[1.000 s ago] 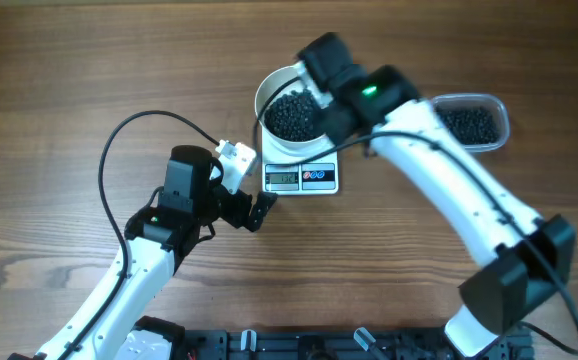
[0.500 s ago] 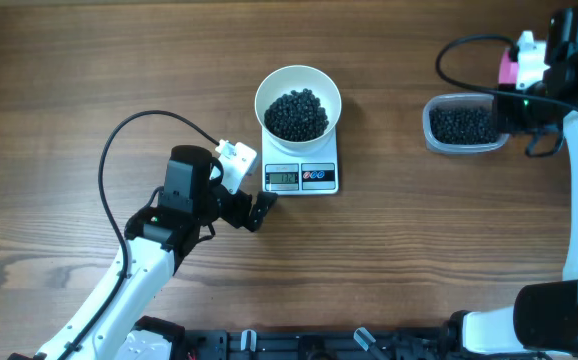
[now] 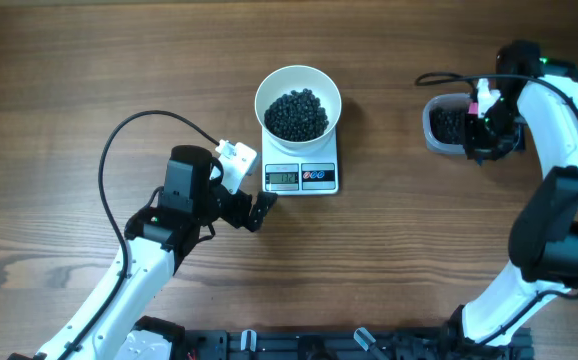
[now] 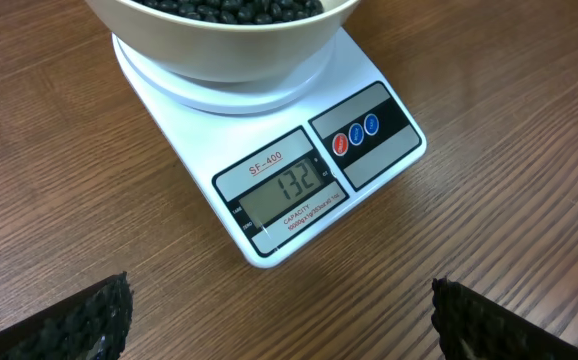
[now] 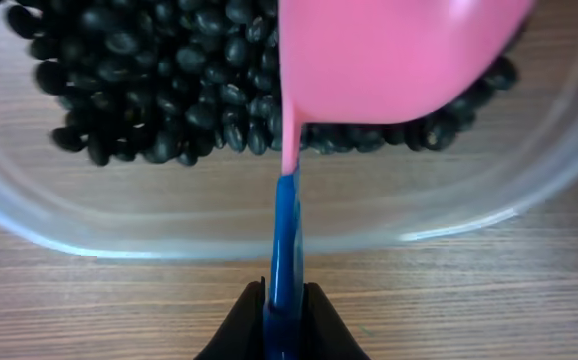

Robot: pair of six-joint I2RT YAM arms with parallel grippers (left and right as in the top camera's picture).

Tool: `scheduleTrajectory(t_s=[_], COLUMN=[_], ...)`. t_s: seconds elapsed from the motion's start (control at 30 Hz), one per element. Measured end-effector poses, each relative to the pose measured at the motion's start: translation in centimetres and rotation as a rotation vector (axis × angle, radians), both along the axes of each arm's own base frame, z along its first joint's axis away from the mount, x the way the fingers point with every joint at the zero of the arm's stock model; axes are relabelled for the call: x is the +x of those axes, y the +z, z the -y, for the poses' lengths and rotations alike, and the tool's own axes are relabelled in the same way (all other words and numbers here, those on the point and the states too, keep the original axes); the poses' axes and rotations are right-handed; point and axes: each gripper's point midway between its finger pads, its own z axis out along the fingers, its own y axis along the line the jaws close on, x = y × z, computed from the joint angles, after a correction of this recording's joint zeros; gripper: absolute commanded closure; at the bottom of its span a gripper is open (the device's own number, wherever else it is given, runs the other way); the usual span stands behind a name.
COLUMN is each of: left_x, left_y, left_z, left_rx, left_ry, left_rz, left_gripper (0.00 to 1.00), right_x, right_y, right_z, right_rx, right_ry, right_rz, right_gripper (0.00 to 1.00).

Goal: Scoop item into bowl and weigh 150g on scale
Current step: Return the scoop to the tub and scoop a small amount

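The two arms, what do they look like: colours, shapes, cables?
The left arm and right arm have white rounded links and black joints. A thin black cable loops beside the left one. The right one shows a small green light. The left gripper has black fingers with rough pads.

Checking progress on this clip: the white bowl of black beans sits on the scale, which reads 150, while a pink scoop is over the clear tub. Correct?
Not quite: the scale reads 132, not 150, as the left wrist view shows. The bowl of beans does sit on it, and the pink scoop is over the tub.
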Motion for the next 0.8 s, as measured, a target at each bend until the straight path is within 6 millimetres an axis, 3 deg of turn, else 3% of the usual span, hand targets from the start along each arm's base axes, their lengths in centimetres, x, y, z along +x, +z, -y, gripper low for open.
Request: scheduleTrajectory(t_s=[0.13, 0.4, 0.6, 0.8], left_x=[0.0, 0.0, 0.0, 0.0], left_y=[0.0, 0.0, 0.0, 0.0], left_z=[0.0, 0.0, 0.0, 0.0], left_rx=[0.000, 0.000, 0.000, 0.000], left_ry=[0.000, 0.000, 0.000, 0.000], left_rz=[0.000, 0.000, 0.000, 0.000], left_gripper=[0.00, 0.00, 0.00, 0.00], right_x=[0.0, -0.2, -0.8, -1.7], right_y=[-0.2, -0.1, 0.0, 0.1], right_z=[-0.2, -2.5, -5.5, -6.3], right_rx=[0.011, 0.128, 0.157, 0.165], right_ry=[0.016, 0.117, 0.215, 0.235], right_rz=[-0.003, -0.006, -0.038, -0.078], right_gripper=[0.96, 0.96, 0.96, 0.96])
